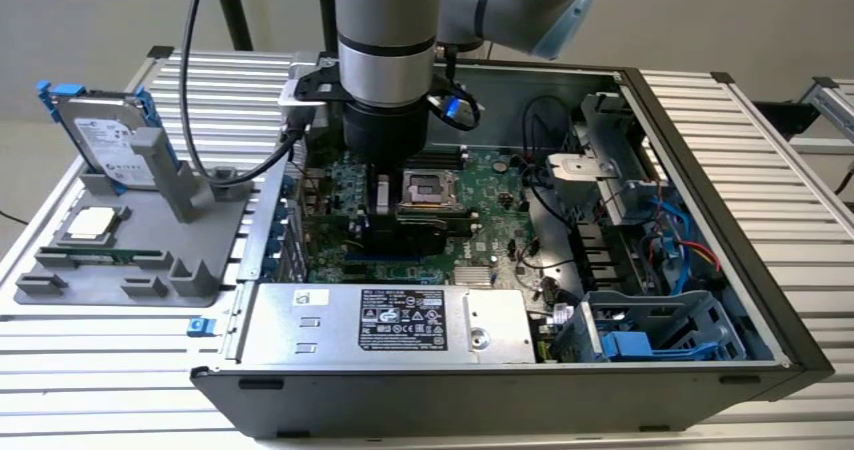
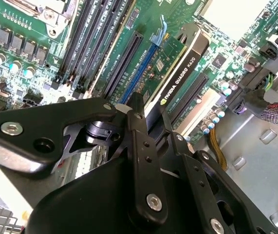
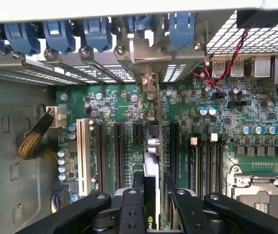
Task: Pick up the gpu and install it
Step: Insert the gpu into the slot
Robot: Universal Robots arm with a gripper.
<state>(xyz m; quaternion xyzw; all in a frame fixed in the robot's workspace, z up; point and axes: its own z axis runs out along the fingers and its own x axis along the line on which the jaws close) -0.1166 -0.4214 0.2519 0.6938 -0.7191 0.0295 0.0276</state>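
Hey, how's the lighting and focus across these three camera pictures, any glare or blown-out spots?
Exterior view: even light, arm shades the motherboard. Second wrist view: the gripper looms dark and soft, with a blown-out white patch beyond the gpu. First wrist view: board sharp, bright wash along the case wall.

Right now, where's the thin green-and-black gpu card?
The thin gpu card with black shroud stands on edge among the motherboard's expansion slots inside the open computer case, directly in front of the gripper in both wrist views.
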